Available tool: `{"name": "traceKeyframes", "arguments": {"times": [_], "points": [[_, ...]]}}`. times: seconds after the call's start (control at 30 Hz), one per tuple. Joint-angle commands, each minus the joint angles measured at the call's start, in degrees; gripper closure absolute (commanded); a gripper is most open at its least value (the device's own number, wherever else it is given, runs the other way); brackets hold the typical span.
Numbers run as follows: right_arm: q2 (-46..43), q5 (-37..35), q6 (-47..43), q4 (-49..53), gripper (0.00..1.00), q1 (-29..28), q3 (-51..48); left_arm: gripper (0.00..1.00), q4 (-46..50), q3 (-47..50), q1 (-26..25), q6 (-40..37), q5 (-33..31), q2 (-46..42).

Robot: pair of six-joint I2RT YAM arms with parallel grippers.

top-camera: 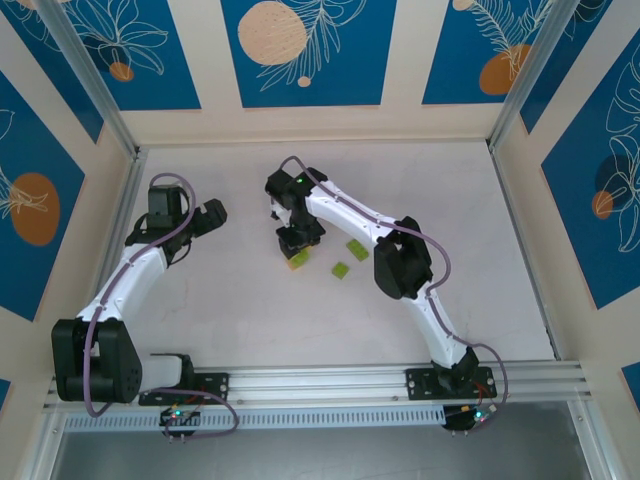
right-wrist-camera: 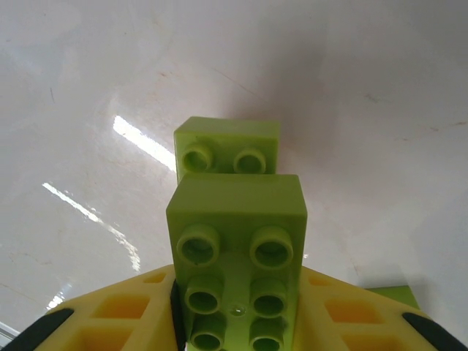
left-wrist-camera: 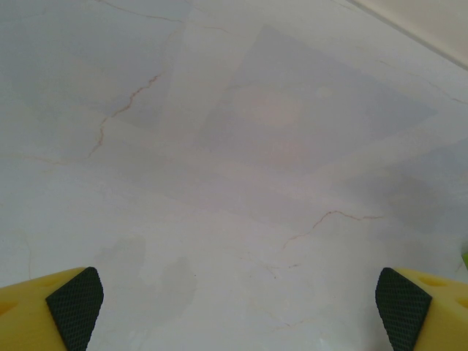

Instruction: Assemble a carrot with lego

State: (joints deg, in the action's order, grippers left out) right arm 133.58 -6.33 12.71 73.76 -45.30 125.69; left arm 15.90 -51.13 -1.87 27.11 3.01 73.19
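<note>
looking down from the top camera, you have the right gripper out over the middle of the white table, its tip pointing down at the surface with a bit of lime green showing right under it. your right wrist camera tells you more. the yellow fingers are closed in on either side of a long lime-green brick, clamping it with its studs facing the lens. just beyond that brick's far end sits a smaller lime-green brick, two of its studs in view, with the white tabletop behind it. the held brick overlaps it in the picture, so you cannot tell from here whether the two touch or are pressed together. a sliver of another green piece peeks out at the lower right, past the finger.

from above, a loose lime-green brick lies on the table to the right of the right gripper, close beside the right arm. a second loose brick lies a little nearer to the arm bases, and the two are apart from each other.

your left gripper hangs over the left side of the table, well apart from all the bricks. its wrist camera shows the black-padded fingers at the lower corners of the view, spread wide, with bare marbled tabletop between them.
</note>
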Motion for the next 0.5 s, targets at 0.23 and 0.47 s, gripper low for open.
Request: {"name": "traceKeyframes", "arguments": {"times": [0.23, 0.47], "points": [[3.18, 3.03, 4.13, 2.42, 0.63, 0.39, 3.65, 0.02, -0.29, 0.70, 0.82, 0.59, 0.78, -0.91], [3.53, 2.90, 4.64, 2.86, 0.63, -0.03, 3.03, 0.02, -0.48, 0.78, 0.80, 0.72, 0.78, -0.90]]}}
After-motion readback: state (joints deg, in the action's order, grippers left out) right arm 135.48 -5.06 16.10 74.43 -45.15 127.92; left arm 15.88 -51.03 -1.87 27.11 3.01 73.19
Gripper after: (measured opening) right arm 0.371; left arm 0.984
